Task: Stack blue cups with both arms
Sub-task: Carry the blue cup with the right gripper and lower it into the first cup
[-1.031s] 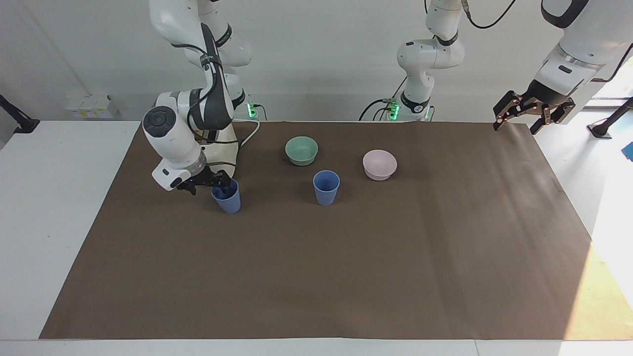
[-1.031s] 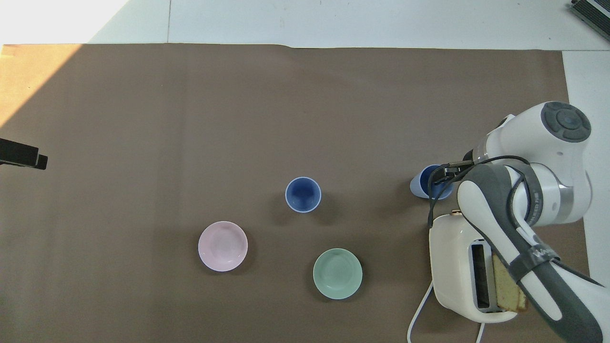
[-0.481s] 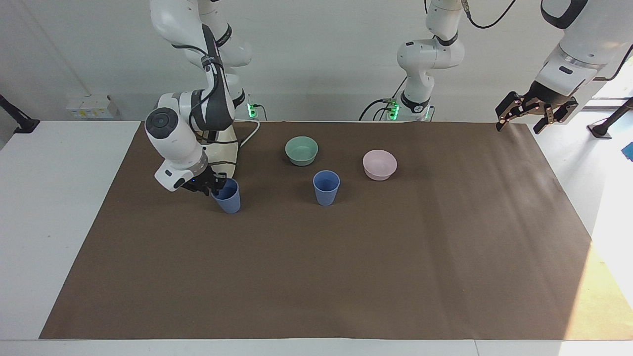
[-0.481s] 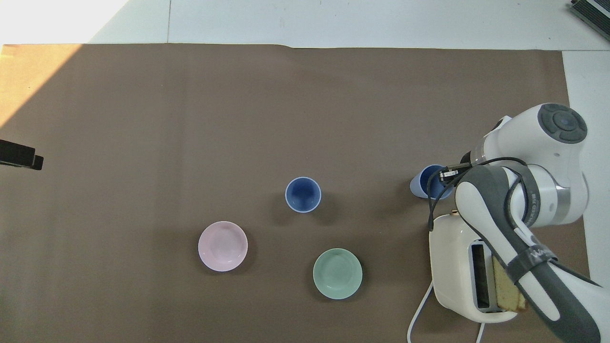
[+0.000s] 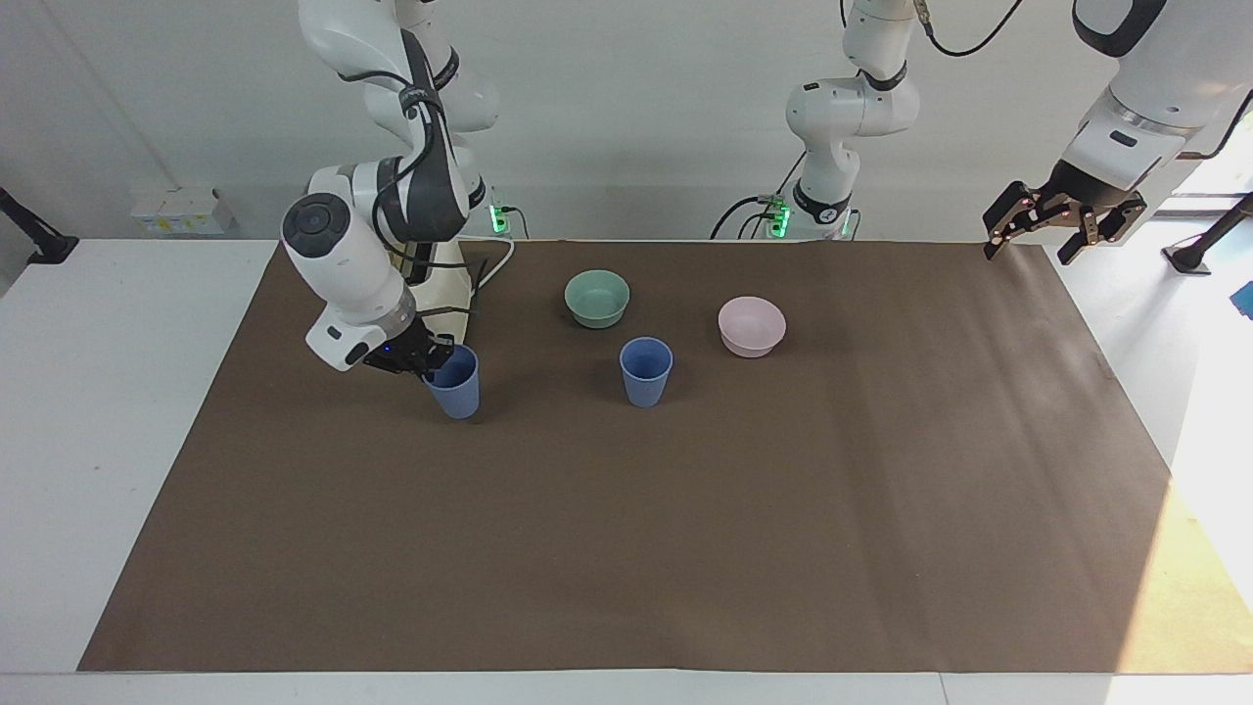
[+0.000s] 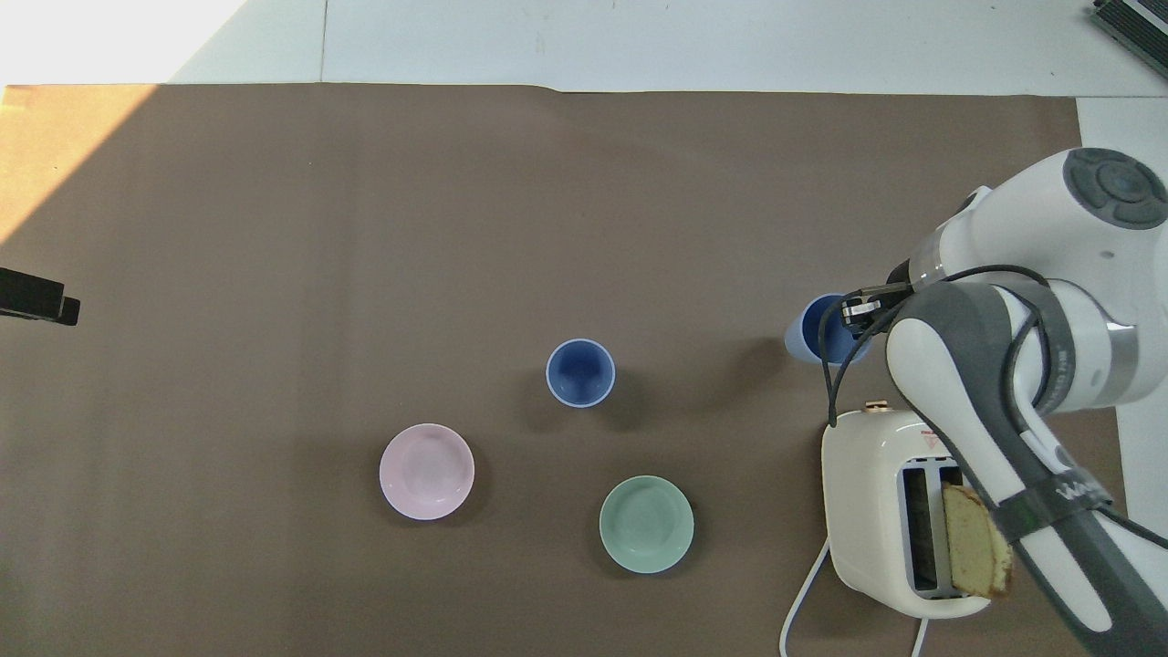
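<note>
At the right arm's end of the surface (image 5: 685,548), the right pincer (image 5: 427,360) is pressed together on the rim of one blue cup (image 5: 454,382), on the side toward the paper's edge at that end. This cup looks a bit tilted and maybe just off the paper, but I cannot tell for sure. So the step in hand, as I judge it, is the pick-up of the 1st cup; stacking is not yet done.

The 2nd cup (image 5: 645,370) stands upright near the middle, just beside the green bowl (image 5: 597,298) and the pink bowl (image 5: 752,325), which both lie nearer to the robots.

The left pincer (image 5: 1059,223) is spread and empty, up in the air over the corner of the paper at the left arm's end; that arm waits.

Next move, I think: lift the held cup straight up, carry it over the 2nd cup, bring it upright & centred over the opening, then lower it in.

Room: between the 2 cups the paper is bare, so the path is open. The toaster is close to the right arm's wrist, so go up first. The half of the surface farther from the robots has much room, w/ no edge near the cups.
</note>
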